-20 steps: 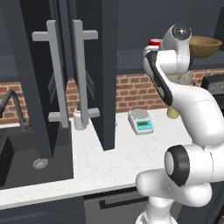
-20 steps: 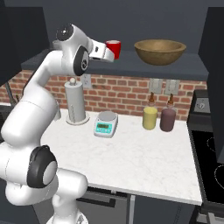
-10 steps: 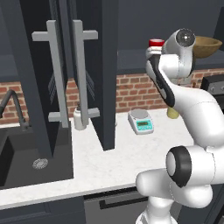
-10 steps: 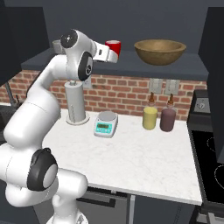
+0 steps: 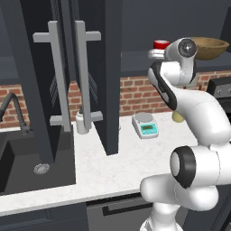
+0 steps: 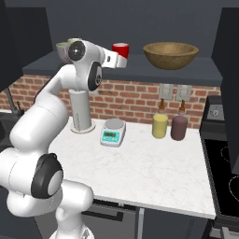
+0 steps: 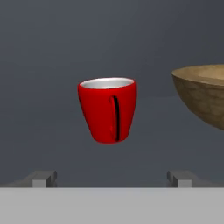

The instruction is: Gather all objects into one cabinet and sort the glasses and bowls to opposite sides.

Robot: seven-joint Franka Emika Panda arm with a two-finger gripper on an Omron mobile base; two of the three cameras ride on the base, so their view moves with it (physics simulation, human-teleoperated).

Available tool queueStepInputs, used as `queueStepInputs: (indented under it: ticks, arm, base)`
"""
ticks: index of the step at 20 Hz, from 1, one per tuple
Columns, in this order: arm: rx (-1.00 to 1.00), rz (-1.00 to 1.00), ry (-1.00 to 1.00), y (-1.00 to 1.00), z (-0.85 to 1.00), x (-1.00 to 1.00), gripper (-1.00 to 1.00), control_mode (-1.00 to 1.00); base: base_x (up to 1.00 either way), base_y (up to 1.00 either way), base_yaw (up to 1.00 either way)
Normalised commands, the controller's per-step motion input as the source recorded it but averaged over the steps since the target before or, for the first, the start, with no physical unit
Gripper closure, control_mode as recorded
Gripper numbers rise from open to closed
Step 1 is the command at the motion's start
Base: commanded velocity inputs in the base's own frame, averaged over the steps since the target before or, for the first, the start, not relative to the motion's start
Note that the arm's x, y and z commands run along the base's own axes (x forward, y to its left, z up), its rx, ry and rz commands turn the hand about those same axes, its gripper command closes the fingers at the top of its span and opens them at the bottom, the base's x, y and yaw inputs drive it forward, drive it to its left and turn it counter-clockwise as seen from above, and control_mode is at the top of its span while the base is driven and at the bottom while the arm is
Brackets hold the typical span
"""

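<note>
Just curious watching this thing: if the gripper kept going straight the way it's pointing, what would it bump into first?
Most likely the red mug, standing straight ahead between the open fingertips of the gripper. The wooden bowl sits off to one side.

Even, soft rendered light, brightest on the white table (image 5: 113,167); the cabinet interior stays dim. The red mug (image 7: 108,109) is sharp, lightly glossy, without blur or glare.

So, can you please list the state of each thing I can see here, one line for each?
red mug: upright on the cabinet shelf, not held
end effector: open, fingers apart, short of the mug
wooden bowl: upright on the shelf, right of the mug
cabinet doors: swung open
kitchen scale: on the counter, nothing on it
yellow jar: upright, closed
brownish jar: upright, closed
</note>
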Motion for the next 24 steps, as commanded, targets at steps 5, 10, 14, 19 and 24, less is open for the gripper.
queueStepInputs:
  ticks: [5,10,14,19,24]
  arm:
    - [0.00,0.00,0.00,-0.01,0.00,0.19,-1.00,-1.00]
    - [0.00,0.00,0.00,-0.02,0.00,0.08,-1.00,-1.00]
    - [0.00,0.00,0.00,0.00,0.00,0.05,-1.00,-1.00]
    - [0.00,0.00,0.00,0.00,0.00,0.13,-1.00,-1.00]
    - [0.00,0.00,0.00,0.00,0.00,0.21,-1.00,-1.00]
  base:
    - [0.00,0.00,0.00]
    - [0.00,0.00,0.00]
    - [0.00,0.00,0.00]
    - [0.00,0.00,0.00]
    - [0.00,0.00,0.00]
